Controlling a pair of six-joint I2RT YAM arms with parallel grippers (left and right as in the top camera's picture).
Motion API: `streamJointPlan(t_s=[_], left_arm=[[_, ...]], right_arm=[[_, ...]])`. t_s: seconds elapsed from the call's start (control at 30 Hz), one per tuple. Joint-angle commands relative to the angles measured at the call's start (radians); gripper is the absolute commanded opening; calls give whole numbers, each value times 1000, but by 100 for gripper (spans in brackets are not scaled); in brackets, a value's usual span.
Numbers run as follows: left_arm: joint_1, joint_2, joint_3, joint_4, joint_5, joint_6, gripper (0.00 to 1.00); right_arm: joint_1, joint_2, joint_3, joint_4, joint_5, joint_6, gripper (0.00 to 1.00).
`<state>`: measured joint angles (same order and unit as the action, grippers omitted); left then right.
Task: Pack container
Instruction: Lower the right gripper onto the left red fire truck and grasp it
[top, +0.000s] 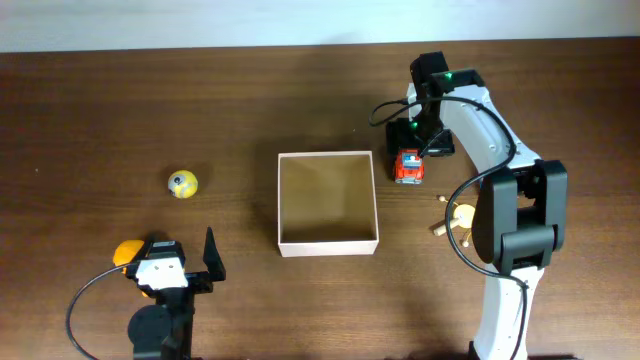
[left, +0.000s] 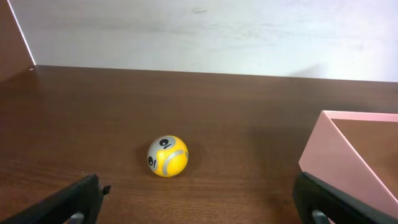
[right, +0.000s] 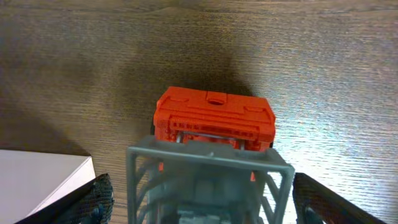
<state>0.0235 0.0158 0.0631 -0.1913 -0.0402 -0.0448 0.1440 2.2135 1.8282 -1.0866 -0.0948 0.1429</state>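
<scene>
The container, a shallow square box with white walls and a tan inside, sits mid-table with nothing in it. Its corner shows in the right wrist view and its wall in the left wrist view. A red and grey toy truck stands just right of the box. My right gripper is low over the truck, open, with a finger on each side and a gap to both. A yellow ball lies to the left, ahead of my open left gripper.
A small yellow and wooden toy lies near the right arm's base. An orange round thing sits beside my left gripper. The table's back edge meets a pale wall.
</scene>
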Motion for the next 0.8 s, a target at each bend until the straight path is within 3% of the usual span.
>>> streamJointPlan(t_s=[0.0,0.2,0.77], left_arm=[[-3,-5,-8,4,11,19,99],[-3,-5,-8,4,11,19,99],[-3,-5,-8,4,11,19,99]], right_arm=[[0,5,-6,4,2,23,83],[0,5,-6,4,2,23,79],[-1,5,-54,10,107,-62,80]])
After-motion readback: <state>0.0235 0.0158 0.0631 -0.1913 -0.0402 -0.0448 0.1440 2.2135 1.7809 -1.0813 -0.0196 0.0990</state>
